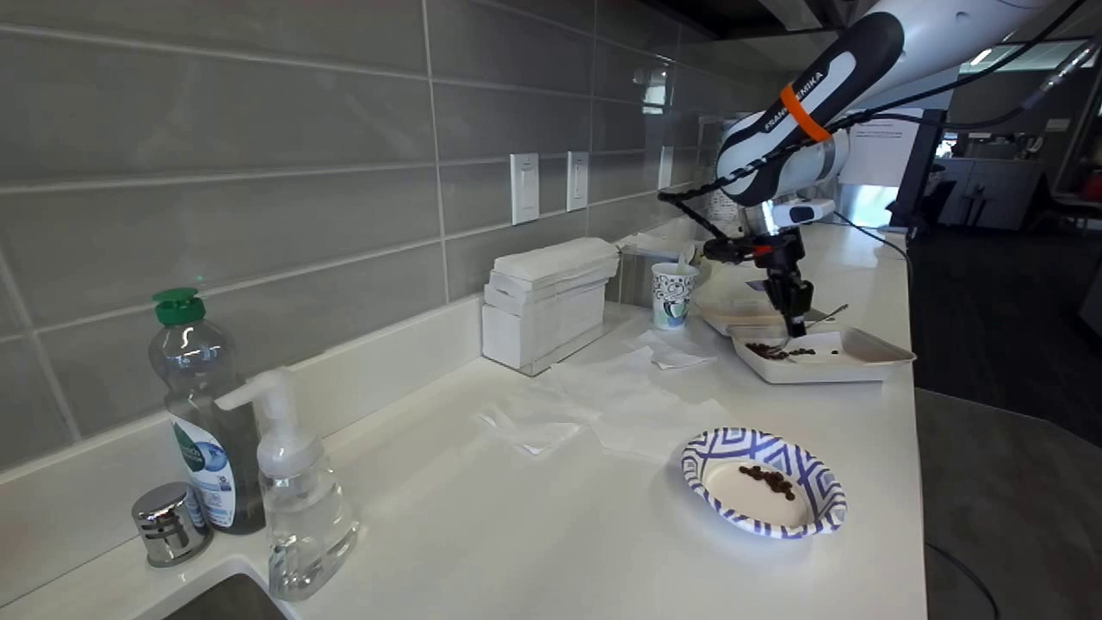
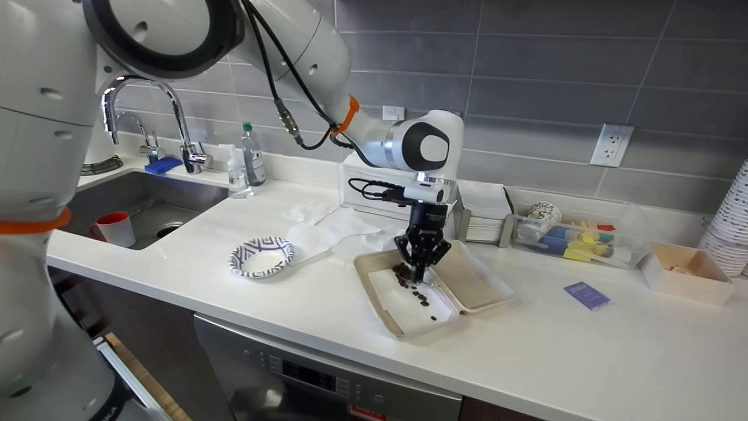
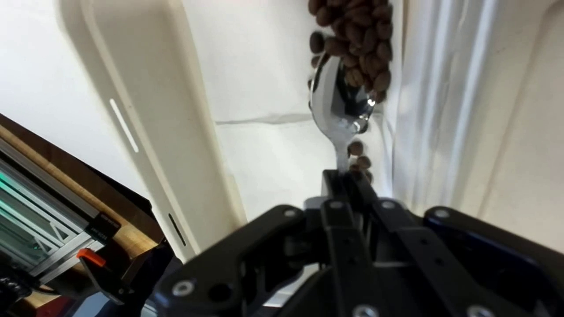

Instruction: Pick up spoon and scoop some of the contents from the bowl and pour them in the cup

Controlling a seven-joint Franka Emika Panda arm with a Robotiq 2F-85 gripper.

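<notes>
My gripper point(image 3: 346, 176) is shut on the grey metal spoon point(image 3: 328, 105), and the spoon's bowl points away from the fingertips. In the wrist view the spoon's bowl touches the edge of a heap of dark brown beans point(image 3: 365, 39), some overlapping its right side. The heap lies in the white square bowl point(image 3: 172, 132). In both exterior views the gripper point(image 1: 796, 329) point(image 2: 418, 275) points down inside the bowl point(image 1: 814, 372) point(image 2: 374, 295), with loose beans around. The white patterned cup point(image 1: 671, 297) stands upright by the wall in an exterior view, with something pale sticking out of its top.
The bowl's open lid point(image 2: 476, 286) lies beside it. A blue-and-white plate point(image 1: 749, 508) point(image 2: 260, 263) holds some beans. Crumpled paper point(image 1: 603, 387), a napkin box point(image 1: 551, 301) and a clear bin point(image 2: 572, 245) are nearby. A sink point(image 2: 146, 199) lies beyond.
</notes>
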